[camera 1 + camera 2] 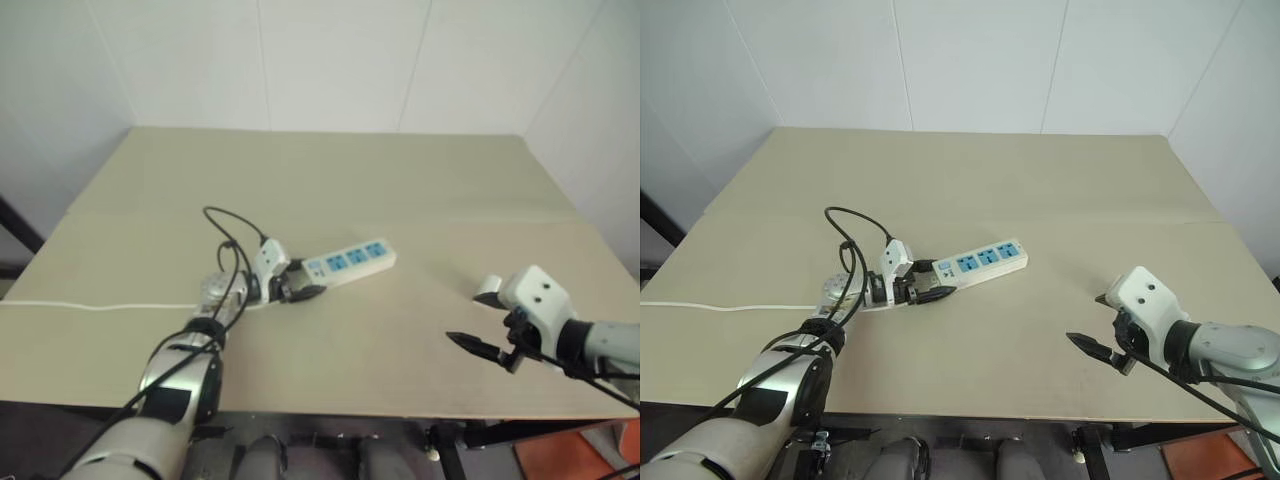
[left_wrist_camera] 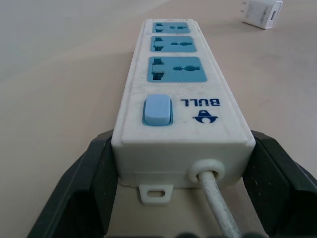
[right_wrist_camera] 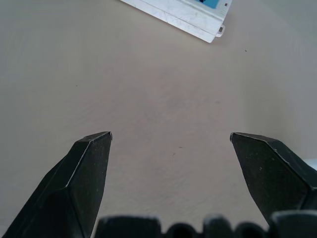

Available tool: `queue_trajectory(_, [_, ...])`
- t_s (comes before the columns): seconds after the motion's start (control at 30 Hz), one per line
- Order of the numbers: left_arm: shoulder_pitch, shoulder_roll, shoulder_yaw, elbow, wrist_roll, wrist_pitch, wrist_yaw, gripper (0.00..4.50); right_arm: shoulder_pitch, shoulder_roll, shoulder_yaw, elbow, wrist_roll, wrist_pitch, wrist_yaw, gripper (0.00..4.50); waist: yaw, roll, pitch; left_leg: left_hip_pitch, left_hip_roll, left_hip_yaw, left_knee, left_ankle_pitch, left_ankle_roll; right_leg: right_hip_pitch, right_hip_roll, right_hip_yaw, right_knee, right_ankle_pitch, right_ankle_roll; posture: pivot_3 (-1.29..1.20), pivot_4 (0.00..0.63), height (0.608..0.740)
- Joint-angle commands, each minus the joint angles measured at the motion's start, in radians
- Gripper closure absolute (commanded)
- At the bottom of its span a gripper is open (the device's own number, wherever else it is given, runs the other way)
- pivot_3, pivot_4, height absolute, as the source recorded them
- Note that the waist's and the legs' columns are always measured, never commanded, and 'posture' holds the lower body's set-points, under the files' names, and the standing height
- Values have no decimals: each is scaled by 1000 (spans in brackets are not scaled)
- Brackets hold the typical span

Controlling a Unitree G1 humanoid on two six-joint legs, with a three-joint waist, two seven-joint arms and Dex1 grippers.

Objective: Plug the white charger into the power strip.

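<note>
Beige table [image 1: 330, 190] bears the power strip [image 1: 350, 261]; its switch end sits between the left gripper [image 2: 183, 183]'s fingers, not visibly clamped. Beyond its far end lies the white charger [image 2: 262, 13], unplugged. Away from the strip, the right gripper [image 3: 171, 144] hangs spread, empty.

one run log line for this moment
left gripper: straddling power strip switch end | right gripper: open, empty | white charger: on table, unplugged

Pwr strip [image 2: 181, 106] switch end btwn tool fingers [image 2: 81, 191]; charger [image 2: 263, 13] beyond.
</note>
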Motion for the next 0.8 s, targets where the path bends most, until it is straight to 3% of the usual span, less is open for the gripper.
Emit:
queue_trajectory(0.03, [-1,-3,19,-14,-28,13,-94,1237,-19,-3,-15,-23,-1,-2,-12,0,0,0,0,0,0,0,0,0,0,0,0,0,0,0,0,0,150,740])
queue_trajectory(0.27, [82,28,32,-130,-105,35,-362,1237,-29,7,12,-10,-10,-16,-17,0,-6,0,0,-1,0,0,0,0,0,-1,0,0,0,0,0,0,150,740])
queue_trajectory(0.5, [186,44,-3,-233,-98,-4,-380,1237,-60,15,43,9,-19,-26,-16,0,-9,0,0,1,1,0,0,0,0,0,0,0,1,0,0,0,150,740])
queue_trajectory(0.63, [196,36,2,-235,-116,-17,-395,15,-54,14,40,12,-25,-32,-10,0,-9,1,0,1,1,0,0,0,0,0,0,0,1,0,0,0,150,740])
queue_trajectory(0.8, [194,27,1,-230,-136,-32,-403,15,-35,9,21,6,-27,-31,-6,0,-7,1,0,1,1,0,0,0,0,0,0,0,1,0,0,0,150,740])
